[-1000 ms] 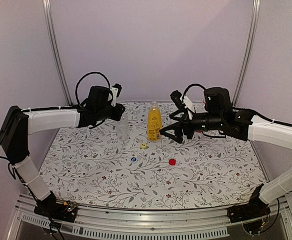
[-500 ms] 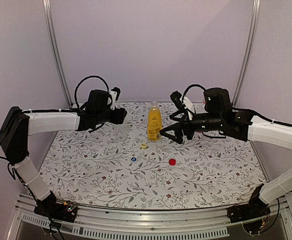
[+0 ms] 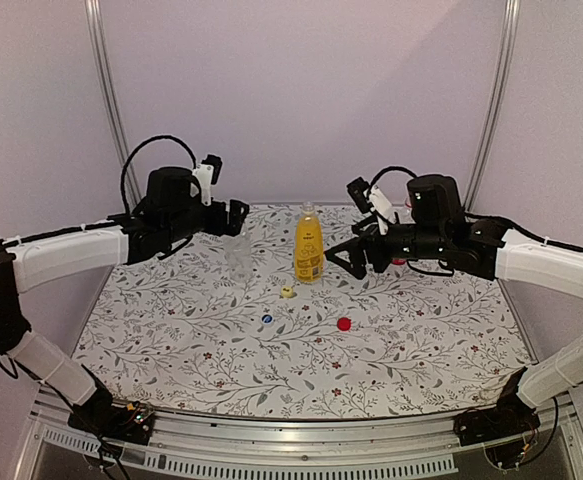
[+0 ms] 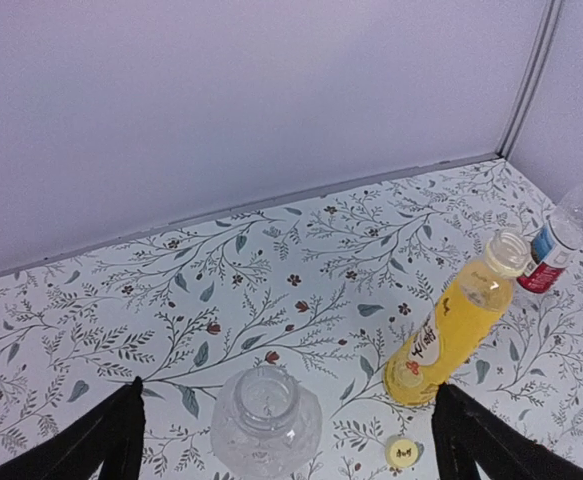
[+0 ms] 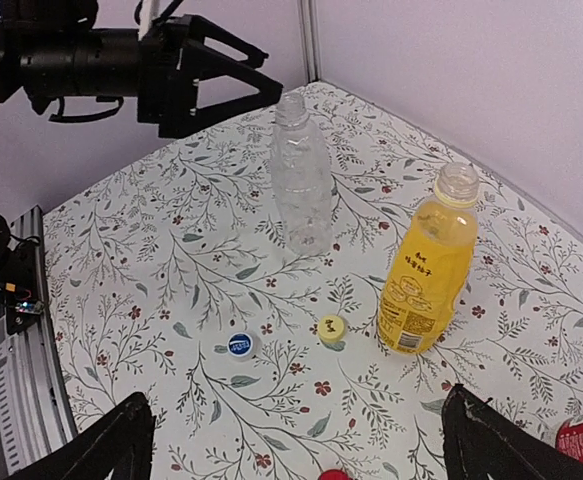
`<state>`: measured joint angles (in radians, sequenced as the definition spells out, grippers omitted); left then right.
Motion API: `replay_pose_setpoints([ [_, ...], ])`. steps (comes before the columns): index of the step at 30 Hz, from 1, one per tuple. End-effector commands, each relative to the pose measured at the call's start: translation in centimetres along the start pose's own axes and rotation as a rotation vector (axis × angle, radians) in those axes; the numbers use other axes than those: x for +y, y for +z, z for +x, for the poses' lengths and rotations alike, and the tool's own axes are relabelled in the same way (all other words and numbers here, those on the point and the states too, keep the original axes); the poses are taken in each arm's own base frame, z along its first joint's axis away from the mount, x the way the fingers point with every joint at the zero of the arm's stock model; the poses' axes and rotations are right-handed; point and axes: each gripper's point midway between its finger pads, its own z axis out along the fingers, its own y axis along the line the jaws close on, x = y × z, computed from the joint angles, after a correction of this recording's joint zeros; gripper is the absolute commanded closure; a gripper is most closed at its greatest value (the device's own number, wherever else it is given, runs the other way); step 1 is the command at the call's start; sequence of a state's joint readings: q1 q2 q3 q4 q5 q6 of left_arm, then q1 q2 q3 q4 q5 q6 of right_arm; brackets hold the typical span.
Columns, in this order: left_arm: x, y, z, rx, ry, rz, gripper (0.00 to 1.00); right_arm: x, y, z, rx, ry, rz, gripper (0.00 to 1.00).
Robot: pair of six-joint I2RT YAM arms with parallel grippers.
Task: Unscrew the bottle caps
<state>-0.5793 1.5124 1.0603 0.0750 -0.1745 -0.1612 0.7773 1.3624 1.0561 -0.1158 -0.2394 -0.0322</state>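
Three bottle caps lie loose on the table: yellow, blue and red. The clear unlabelled bottle and the yellow-orange bottle stand upright with bare necks. My left gripper is open, up and to the left of the clear bottle, apart from it. My right gripper is open just right of the yellow bottle, holding nothing. The red-label bottle stands at the far right, mostly hidden behind my right arm in the top view.
A flowered cloth covers the table. Pale walls and two metal posts close off the back and sides. In the right wrist view the blue cap and yellow cap lie in front of the bottles.
My left gripper has opened, let go of the clear bottle and drawn back up and to the left. The right arm has barely shifted.
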Motion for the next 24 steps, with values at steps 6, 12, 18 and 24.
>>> replay_pose_setpoints([
  [6, 1.1, -7.5, -7.2, -0.215, -0.078, 0.037, 0.0, -9.7, -4.9, -3.0, -0.045, 0.191, 0.496, 0.01],
  [12, 2.9, -12.4, -11.5, -0.325, -0.071, 0.037, 0.0, -13.9, -9.7, -4.5, -0.096, 0.25, 0.748, 0.01],
  [18, 5.0, -12.8, -11.6, -0.257, -0.019, -0.019, 0.0, -16.5, -16.4, -7.4, -0.269, 0.261, 0.887, 0.01],
  [24, 5.5, -13.9, -10.8, -0.303, 0.022, -0.015, 0.0, -16.2, -20.1, -8.5, -0.311, 0.15, 0.954, 0.01],
])
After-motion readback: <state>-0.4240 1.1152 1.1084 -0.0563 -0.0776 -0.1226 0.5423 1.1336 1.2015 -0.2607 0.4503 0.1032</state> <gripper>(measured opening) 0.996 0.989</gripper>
